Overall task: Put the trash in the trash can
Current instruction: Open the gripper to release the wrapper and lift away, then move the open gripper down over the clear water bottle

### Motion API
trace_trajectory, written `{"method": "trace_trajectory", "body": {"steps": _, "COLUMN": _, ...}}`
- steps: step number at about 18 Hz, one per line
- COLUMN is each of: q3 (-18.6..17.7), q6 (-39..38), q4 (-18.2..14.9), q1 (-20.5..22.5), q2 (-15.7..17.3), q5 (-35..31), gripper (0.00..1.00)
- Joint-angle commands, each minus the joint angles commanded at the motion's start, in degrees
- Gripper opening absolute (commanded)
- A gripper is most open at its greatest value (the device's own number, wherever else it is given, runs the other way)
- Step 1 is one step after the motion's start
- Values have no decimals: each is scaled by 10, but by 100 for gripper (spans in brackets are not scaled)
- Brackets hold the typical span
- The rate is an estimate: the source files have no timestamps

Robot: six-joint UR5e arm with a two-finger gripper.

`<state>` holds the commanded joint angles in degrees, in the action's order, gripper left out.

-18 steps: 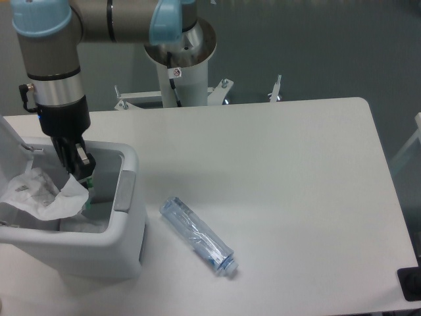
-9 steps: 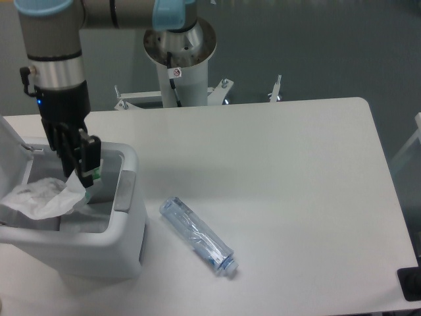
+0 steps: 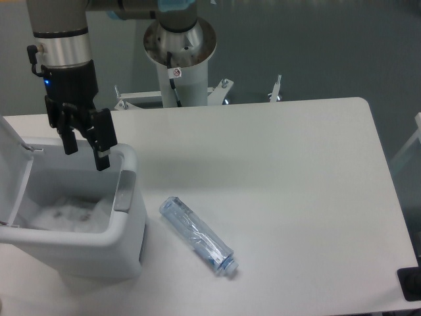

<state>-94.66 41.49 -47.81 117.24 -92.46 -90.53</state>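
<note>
Above the trash can [image 3: 125,227] my gripper [image 3: 84,150] hangs with its two fingers apart and nothing between them. The crumpled wrapper [image 3: 69,214] lies down inside the can, a pale lump at the bottom, though the inside is blurry and I cannot see it well. The crushed bottle [image 3: 197,236] lies flat on the table [image 3: 283,171], just beside the can and apart from me.

What could go wrong? The bottle is smooth, see-through and squashed, so I think my fingers could slip on it or push it so it rolls away. It is also long, so if I grab it near one end it could tip and bump the thick rim when I bring it over. The lid [image 3: 12,155] stands open on the left side, and I could knock it.

Half a second ago my fingers were lower, in the can, with the wrapper hanging from them. Now I am higher and the wrapper has dropped in. The bottle has not moved.
</note>
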Motion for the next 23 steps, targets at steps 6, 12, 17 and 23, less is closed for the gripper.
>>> {"method": "trace_trajectory", "body": {"steps": 6, "q3": 2, "q6": -132, "q4": 2, "q1": 97, "q2": 33, "q5": 44, "gripper": 100}}
{"method": "trace_trajectory", "body": {"steps": 12, "q3": -23, "q6": -342, "q4": 0, "q1": 178, "q2": 19, "q5": 43, "gripper": 100}}
{"method": "trace_trajectory", "body": {"steps": 17, "q3": -22, "q6": -445, "q4": -4, "q1": 215, "q2": -61, "q5": 41, "gripper": 100}}
{"method": "trace_trajectory", "body": {"steps": 23, "q3": 14, "q6": -497, "q4": -16, "q1": 216, "q2": -193, "q5": 39, "gripper": 100}}
